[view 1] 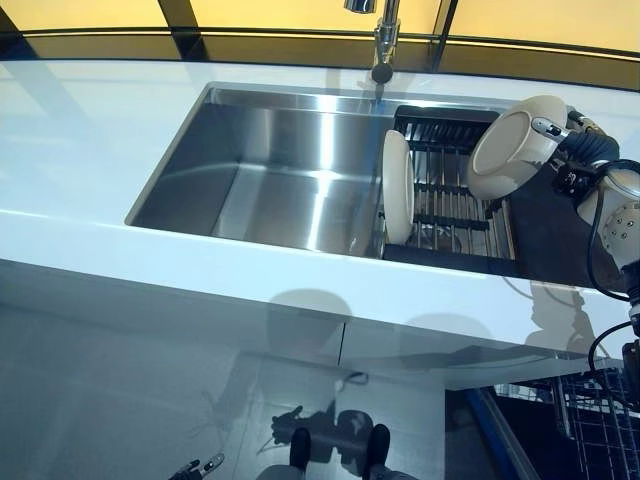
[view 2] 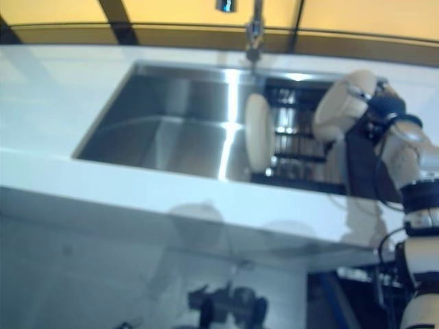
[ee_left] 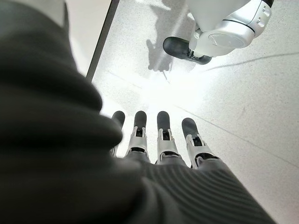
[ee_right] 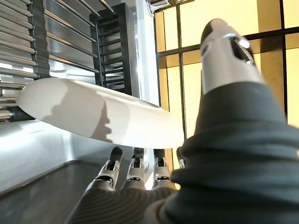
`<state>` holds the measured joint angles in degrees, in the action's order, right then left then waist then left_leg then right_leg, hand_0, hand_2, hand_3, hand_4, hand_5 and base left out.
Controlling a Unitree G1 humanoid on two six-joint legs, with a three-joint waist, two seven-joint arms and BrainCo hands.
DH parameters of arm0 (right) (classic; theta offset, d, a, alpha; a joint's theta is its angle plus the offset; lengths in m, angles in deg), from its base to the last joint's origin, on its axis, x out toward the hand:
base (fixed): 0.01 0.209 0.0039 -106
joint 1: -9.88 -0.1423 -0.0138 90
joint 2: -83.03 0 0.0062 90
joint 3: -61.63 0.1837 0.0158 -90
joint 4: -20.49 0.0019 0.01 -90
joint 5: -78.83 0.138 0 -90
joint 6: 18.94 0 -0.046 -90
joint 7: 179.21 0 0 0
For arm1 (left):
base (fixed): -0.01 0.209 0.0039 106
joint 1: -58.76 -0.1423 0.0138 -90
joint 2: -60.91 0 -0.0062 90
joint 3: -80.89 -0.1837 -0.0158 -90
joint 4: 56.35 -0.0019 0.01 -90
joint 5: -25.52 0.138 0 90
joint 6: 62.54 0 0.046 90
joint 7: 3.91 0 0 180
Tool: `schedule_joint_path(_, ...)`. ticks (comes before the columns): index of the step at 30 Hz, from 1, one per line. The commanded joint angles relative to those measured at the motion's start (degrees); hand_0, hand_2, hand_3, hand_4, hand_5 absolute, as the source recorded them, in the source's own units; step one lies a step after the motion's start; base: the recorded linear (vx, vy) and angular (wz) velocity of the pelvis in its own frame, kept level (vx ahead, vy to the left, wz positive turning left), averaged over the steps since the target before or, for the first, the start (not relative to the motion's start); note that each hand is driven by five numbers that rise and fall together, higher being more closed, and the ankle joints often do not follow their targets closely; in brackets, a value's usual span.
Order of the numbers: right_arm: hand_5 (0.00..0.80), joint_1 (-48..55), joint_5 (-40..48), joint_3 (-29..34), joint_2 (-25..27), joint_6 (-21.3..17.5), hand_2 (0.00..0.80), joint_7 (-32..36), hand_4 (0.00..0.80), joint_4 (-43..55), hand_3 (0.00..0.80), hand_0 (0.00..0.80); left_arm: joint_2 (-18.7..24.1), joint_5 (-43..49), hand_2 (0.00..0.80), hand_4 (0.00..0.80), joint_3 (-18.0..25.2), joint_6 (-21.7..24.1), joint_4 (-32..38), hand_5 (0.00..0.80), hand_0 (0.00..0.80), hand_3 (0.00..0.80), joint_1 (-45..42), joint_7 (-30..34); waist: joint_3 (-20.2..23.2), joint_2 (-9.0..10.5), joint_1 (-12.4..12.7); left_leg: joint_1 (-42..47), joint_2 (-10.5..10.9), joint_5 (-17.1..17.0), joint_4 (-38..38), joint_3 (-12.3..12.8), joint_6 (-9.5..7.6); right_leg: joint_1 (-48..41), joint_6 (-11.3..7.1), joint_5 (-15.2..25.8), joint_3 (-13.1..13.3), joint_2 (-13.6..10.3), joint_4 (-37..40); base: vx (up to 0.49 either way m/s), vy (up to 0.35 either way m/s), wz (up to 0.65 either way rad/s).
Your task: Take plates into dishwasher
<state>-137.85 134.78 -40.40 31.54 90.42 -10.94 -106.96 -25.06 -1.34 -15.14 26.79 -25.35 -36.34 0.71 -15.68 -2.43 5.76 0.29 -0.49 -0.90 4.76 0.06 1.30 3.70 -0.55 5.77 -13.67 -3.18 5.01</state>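
Over the steel sink point(view 1: 270, 180), the right hand point(view 1: 560, 135) grips a cream plate point(view 1: 515, 145) at 3 o'clock; left hand point(ee_left: 159, 135) hangs slack-fingered, empty.

Hands, pose and state

Right hand point(view 1: 560, 135): raised, fingers point(ee_right: 135, 170) and thumb pinching a plate point(view 1: 512, 145) by its rim. Left hand point(ee_left: 159, 140): hanging low, fingers straight, pointing downward, holding nothing.

white counter point(view 1: 120, 150), steel sink point(view 1: 270, 180), yellow-lit windows point(view 1: 90, 12)
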Motion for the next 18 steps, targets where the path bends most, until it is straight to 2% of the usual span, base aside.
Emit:
schedule_joint_path(1,0.0,-5.4,1.9,-1.7,1.7,-3.1,0.0,0.2,0.0,-0.8,0.0,0.0,1.5,-1.4,0.0,0.0,-4.0,1.4,-0.5,0.0,0.0,0.0,-0.4,0.1,0.6,1.01,1.1,-2.1,0.5,2.1,0.2,2.4,-0.45,-3.3,-2.76,-6.1,-3.3,-2.0,0.0,0.0,0.0,0.0)
schedule_joint_path(12,0.0,-4.2,4.9,-1.2,1.3,-0.7,0.0,2.0,0.0,-3.5,0.0,0.0,1.5,-2.2,0.0,0.0,-3.9,2.4,-0.1,0.0,0.0,0.0,-0.7,0.5,0.1,0.81,1.5,-2.2,0.4,2.0,0.2,2.9,-0.35,-3.3,-2.76,-6.1,-4.3,-2.3,0.0,0.0,0.0,0.0)
schedule_joint_path(18,0.0,-3.9,5.5,-1.2,1.1,-1.0,0.0,3.8,0.0,-3.8,0.0,0.0,1.6,-2.3,0.0,0.0,-3.8,2.6,0.4,0.0,0.0,0.0,-1.1,0.7,-0.2,0.62,1.7,-2.2,0.3,2.1,0.2,3.1,-0.34,-3.4,-2.71,-6.1,-4.8,-2.5,0.0,0.0,0.0,0.0)
